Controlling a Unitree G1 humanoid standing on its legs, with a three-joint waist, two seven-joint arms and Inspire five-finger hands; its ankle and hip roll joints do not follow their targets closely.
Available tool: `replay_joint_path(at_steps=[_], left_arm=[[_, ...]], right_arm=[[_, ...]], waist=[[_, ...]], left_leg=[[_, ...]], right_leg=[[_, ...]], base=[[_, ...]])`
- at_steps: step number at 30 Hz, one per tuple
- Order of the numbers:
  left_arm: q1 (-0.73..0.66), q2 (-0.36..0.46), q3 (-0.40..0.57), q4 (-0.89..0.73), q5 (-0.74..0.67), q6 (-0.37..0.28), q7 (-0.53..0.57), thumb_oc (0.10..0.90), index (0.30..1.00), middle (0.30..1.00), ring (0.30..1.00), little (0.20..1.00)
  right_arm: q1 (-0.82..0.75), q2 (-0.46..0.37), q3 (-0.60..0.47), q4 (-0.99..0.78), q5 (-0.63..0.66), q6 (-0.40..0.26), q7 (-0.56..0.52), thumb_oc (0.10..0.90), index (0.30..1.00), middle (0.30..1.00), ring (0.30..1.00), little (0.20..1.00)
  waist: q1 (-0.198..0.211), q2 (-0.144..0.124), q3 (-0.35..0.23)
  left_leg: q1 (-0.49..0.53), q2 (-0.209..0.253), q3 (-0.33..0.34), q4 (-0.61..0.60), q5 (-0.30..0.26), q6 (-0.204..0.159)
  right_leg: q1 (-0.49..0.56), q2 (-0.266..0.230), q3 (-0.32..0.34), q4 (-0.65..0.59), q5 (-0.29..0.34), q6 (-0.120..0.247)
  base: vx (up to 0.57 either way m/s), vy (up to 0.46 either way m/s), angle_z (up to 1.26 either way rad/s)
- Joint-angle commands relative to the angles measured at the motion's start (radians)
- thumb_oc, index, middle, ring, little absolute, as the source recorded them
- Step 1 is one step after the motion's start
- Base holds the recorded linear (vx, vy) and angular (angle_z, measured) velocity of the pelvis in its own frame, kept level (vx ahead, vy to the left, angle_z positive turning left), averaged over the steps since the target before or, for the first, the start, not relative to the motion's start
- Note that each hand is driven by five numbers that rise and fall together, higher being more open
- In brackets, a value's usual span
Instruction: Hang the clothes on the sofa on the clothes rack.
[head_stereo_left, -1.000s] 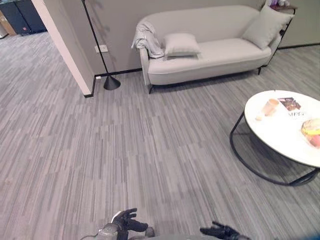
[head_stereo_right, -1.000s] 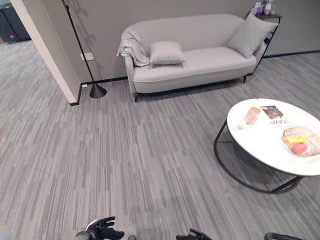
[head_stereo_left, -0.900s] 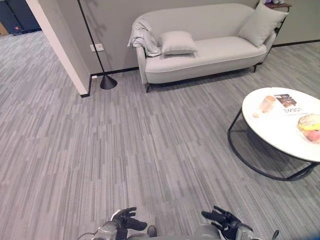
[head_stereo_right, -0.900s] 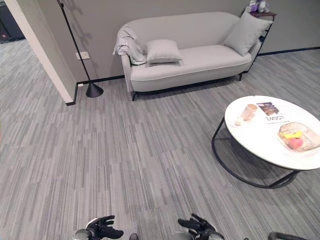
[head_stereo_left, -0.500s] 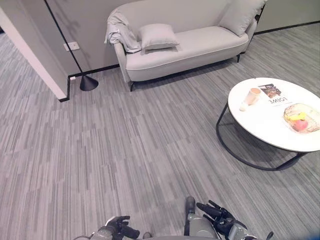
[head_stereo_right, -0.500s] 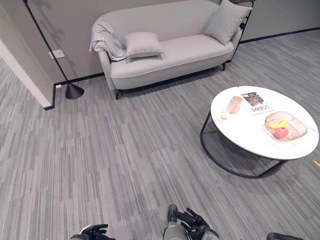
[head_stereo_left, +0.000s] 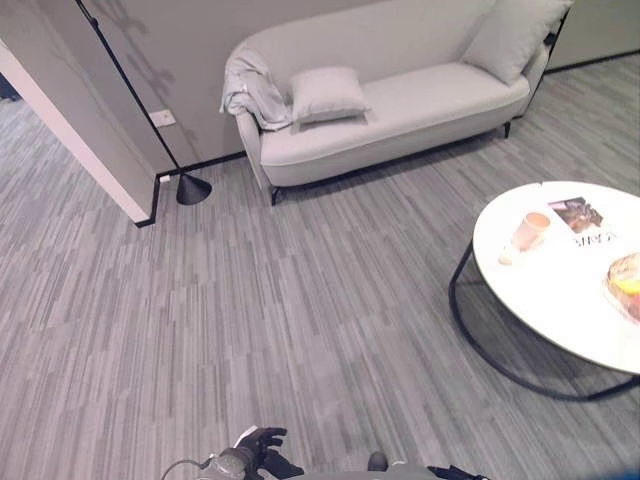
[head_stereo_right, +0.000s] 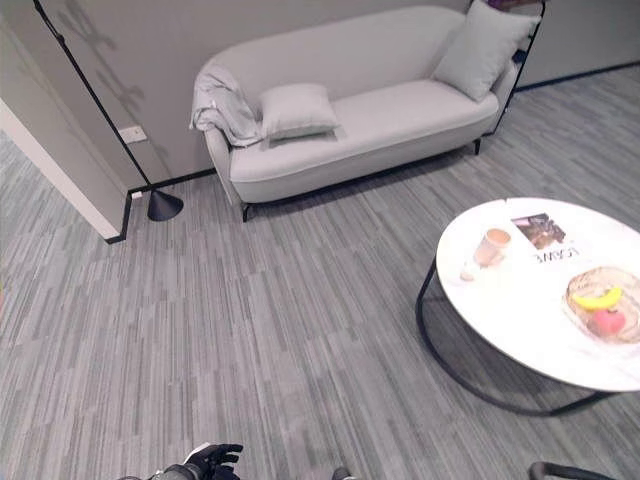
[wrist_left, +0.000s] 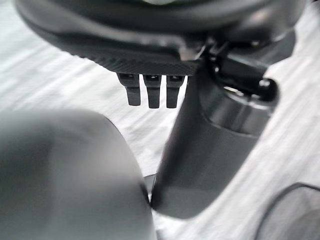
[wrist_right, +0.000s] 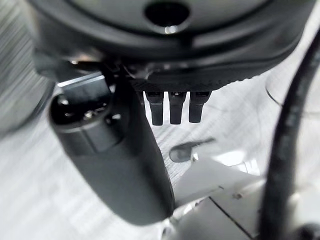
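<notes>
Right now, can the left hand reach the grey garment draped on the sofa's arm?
Probably not yet. The left hand hangs open at the near edge, and a wide stretch of floor lies between it and the garment on the sofa. Nothing blocks the walk there.

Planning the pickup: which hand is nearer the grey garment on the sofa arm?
Left. The left hand is nearly in line with the garment; the right hand sits farther right. Both are far off.

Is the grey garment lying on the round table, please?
No, the garment hangs over the sofa's armrest, apart from the round table.
</notes>
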Motion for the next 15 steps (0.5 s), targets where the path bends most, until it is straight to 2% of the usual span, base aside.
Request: replay_joint_path(at_steps=[1,2,3,4,5,6,7,8,9,10,12,13,14,15], left_arm=[[0.001,0.025,-0.029,-0.038,-0.027,0.000,0.018,0.800,0.900,0.900,0.900,0.900],[0.013,0.039,0.019,-0.018,-0.060,-0.003,0.025,0.800,0.900,0.900,0.900,0.900],[0.021,0.043,0.054,0.008,-0.080,0.001,0.024,0.800,0.900,0.900,0.900,0.900],[0.021,0.043,0.054,0.008,-0.080,0.001,0.024,0.800,0.900,0.900,0.900,0.900],[0.031,0.044,0.081,0.034,-0.093,0.003,0.022,0.800,0.900,0.900,0.900,0.900],[0.047,0.041,0.113,0.073,-0.107,0.011,0.017,0.800,0.900,0.900,0.900,0.900],[0.054,0.041,0.133,0.091,-0.116,0.014,0.017,0.800,0.900,0.900,0.900,0.900],[0.084,0.045,0.180,0.128,-0.151,0.029,0.012,0.800,0.900,0.900,0.900,0.900],[0.105,0.045,0.210,0.145,-0.161,0.037,0.013,0.800,0.900,0.900,0.900,0.900],[0.128,0.045,0.242,0.161,-0.167,0.042,0.012,0.800,0.900,0.900,0.900,0.900],[0.166,0.047,0.271,0.186,-0.150,0.048,0.016,0.800,0.900,0.900,0.900,0.900],[0.167,0.048,0.270,0.185,-0.150,0.047,0.016,0.800,0.900,0.900,0.900,0.900],[0.179,0.043,0.261,0.191,-0.121,0.049,0.004,0.800,0.900,0.900,0.900,0.900],[0.180,0.044,0.249,0.184,-0.101,0.046,0.002,0.800,0.900,0.900,0.900,0.900]], right_arm=[[-0.102,-0.017,0.017,-0.022,-0.161,-0.040,-0.009,0.800,0.900,0.900,0.900,0.900],[-0.108,-0.018,0.039,-0.047,-0.179,-0.045,0.007,0.800,0.900,0.900,0.900,0.900],[-0.112,-0.013,0.052,-0.061,-0.179,-0.048,0.016,0.800,0.900,0.900,0.900,0.900],[-0.112,-0.013,0.053,-0.061,-0.179,-0.048,0.016,0.800,0.900,0.900,0.900,0.900],[-0.112,-0.005,0.063,-0.072,-0.184,-0.052,0.021,0.800,0.900,0.900,0.900,0.900],[-0.114,0.015,0.076,-0.075,-0.185,-0.057,0.025,0.800,0.900,0.900,0.900,0.900],[-0.113,0.033,0.080,-0.082,-0.181,-0.055,0.028,0.800,0.900,0.900,0.900,0.900],[-0.102,0.066,0.092,-0.091,-0.182,-0.050,0.030,0.800,0.900,0.900,0.900,0.900],[-0.093,0.084,0.097,-0.094,-0.188,-0.048,0.033,0.800,0.900,0.900,0.900,0.900],[-0.079,0.103,0.106,-0.099,-0.202,-0.044,0.041,0.800,0.900,0.900,0.900,0.900],[-0.041,0.135,0.121,-0.109,-0.234,-0.041,0.053,0.800,0.900,0.900,0.900,0.900],[-0.040,0.136,0.122,-0.109,-0.234,-0.041,0.053,0.800,0.900,0.900,0.900,0.900],[0.005,0.153,0.109,-0.096,-0.230,-0.036,0.069,0.800,0.900,0.900,0.900,0.900],[0.018,0.151,0.099,-0.090,-0.222,-0.038,0.073,0.800,0.900,0.900,0.900,0.900]], waist=[[0.084,-0.016,0.067],[0.118,-0.025,0.058],[0.139,-0.024,0.046],[0.139,-0.026,0.044],[0.159,-0.015,0.038],[0.194,-0.006,0.036],[0.213,-0.006,0.031],[0.246,-0.015,0.027],[0.259,-0.014,0.018],[0.273,-0.013,0.009],[0.291,-0.042,-0.026],[0.290,-0.044,-0.027],[0.283,-0.076,-0.063],[0.278,-0.091,-0.069]], left_leg=[[-0.015,-0.091,0.092,-0.237,0.029,0.079],[-0.073,-0.145,0.107,-0.374,-0.001,0.090],[-0.095,-0.175,0.110,-0.483,0.011,0.096],[-0.094,-0.178,0.110,-0.490,0.016,0.097],[-0.107,-0.206,0.095,-0.596,0.060,0.096],[-0.163,-0.229,0.076,-0.706,0.115,0.083],[-0.178,-0.238,0.059,-0.777,0.151,0.077],[-0.246,-0.246,0.050,-0.809,0.179,0.065],[-0.257,-0.238,0.059,-0.796,0.190,0.066],[-0.238,-0.226,0.066,-0.773,0.203,0.083],[-0.224,-0.249,0.043,-0.715,0.196,0.117],[-0.225,-0.252,0.043,-0.713,0.195,0.117],[-0.183,-0.282,0.051,-0.705,0.172,0.143],[-0.150,-0.302,0.065,-0.711,0.155,0.156]], right_leg=[[-0.034,-0.111,0.045,-0.054,0.110,0.138],[0.008,-0.110,0.043,-0.077,0.089,0.152],[0.038,-0.096,0.048,-0.090,0.075,0.158],[0.036,-0.098,0.047,-0.090,0.076,0.159],[0.060,-0.076,0.059,-0.091,0.057,0.159],[0.108,-0.050,0.078,-0.091,0.019,0.157],[0.137,-0.044,0.098,-0.091,0.004,0.154],[0.189,-0.038,0.128,-0.091,-0.036,0.147],[0.223,-0.037,0.140,-0.091,-0.051,0.148],[0.250,-0.037,0.160,-0.079,-0.069,0.151],[0.279,-0.077,0.175,-0.045,-0.079,0.171],[0.280,-0.079,0.174,-0.045,-0.080,0.171],[0.248,-0.129,0.164,0.046,-0.011,0.207],[0.232,-0.157,0.161,0.123,0.075,0.236]], base=[[0.51,-0.067,0.10],[0.53,-0.045,0.07],[0.41,-0.032,-0.09],[0.32,-0.006,0.01],[0.42,-0.007,0.04],[0.57,-0.019,0.00],[0.75,-0.014,-0.07],[0.70,0.033,-0.23],[0.75,0.081,-0.44],[0.63,0.128,-0.88],[0.56,0.130,-0.88],[0.58,0.187,-0.46],[0.54,0.203,-0.36],[0.66,0.281,-0.11]])
